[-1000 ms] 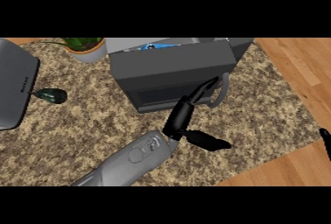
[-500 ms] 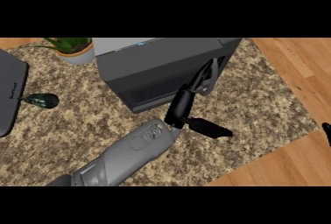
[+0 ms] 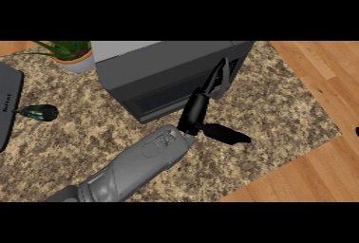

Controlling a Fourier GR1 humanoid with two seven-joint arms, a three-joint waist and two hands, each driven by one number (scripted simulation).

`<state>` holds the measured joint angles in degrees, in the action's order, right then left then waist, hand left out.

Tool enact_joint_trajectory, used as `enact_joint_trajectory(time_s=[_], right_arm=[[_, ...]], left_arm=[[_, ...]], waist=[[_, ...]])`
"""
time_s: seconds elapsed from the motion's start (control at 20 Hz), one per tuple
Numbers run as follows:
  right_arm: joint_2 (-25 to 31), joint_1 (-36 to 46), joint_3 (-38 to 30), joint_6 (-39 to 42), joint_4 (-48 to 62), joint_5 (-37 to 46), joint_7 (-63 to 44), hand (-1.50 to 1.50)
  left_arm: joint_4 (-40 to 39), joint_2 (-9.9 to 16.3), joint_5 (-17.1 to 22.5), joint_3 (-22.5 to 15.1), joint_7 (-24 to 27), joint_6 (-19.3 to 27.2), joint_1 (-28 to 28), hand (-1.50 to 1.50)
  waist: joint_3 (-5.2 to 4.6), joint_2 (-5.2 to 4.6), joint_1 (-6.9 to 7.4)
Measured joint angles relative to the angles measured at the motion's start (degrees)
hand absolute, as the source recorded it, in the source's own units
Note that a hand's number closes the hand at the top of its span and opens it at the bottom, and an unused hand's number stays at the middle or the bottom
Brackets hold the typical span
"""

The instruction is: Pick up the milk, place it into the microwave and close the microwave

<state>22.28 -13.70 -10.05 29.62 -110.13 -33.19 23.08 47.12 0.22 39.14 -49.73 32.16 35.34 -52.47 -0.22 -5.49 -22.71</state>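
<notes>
The dark grey microwave (image 3: 175, 71) stands at the top centre of the speckled counter. Its door, with a vented front (image 3: 165, 98), looks nearly flush with the body. My left hand (image 3: 195, 111) reaches in from the lower left and is open. Its straight fingers (image 3: 219, 78) lie against the door's right side, and the thumb (image 3: 226, 134) sticks out to the right. The milk shows nowhere in the head view. My right hand is almost out of view at the right edge.
A potted plant (image 3: 73, 54) stands left of the microwave. A small dark green object (image 3: 38, 112) lies at the left, beside a dark grey panel (image 3: 7, 104) at the edge. Wooden surface (image 3: 316, 156) borders the speckled counter (image 3: 84, 137) on the right.
The door has swung further shut under my left hand's fingers. The blue and white thing seen inside the microwave no longer shows. My right hand has nearly left the view at the right edge.
</notes>
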Motion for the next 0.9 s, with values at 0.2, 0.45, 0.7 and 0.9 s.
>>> enact_joint_trajectory(time_s=[0.2, 0.45, 0.7, 0.9], right_arm=[[0.7, 0.4, -0.3, 0.1, 0.0, -1.1, -0.9, -1.50], [1.8, 1.1, -0.8, 0.2, 0.1, -2.3, -1.8, -1.50], [2.7, 1.6, -1.2, 0.5, 0.2, -3.6, -2.6, -1.50], [3.5, 2.2, -1.5, 0.6, 0.2, -4.5, -3.3, -1.50]], left_arm=[[-0.4, 0.1, 1.4, -0.6, 1.2, 0.5, -0.1, -1.50], [-1.0, 0.0, 3.0, -1.5, 2.6, 0.8, -0.5, -1.50], [-1.7, -0.1, 4.4, -2.2, 4.0, 1.1, -0.8, -1.50], [-2.1, -0.2, 5.7, -2.7, 4.9, 1.4, -1.1, -1.50]], waist=[[0.01, 0.02, -0.61], [0.04, 0.04, -1.02], [0.06, -0.03, -1.35], [0.06, 0.01, -1.47]])
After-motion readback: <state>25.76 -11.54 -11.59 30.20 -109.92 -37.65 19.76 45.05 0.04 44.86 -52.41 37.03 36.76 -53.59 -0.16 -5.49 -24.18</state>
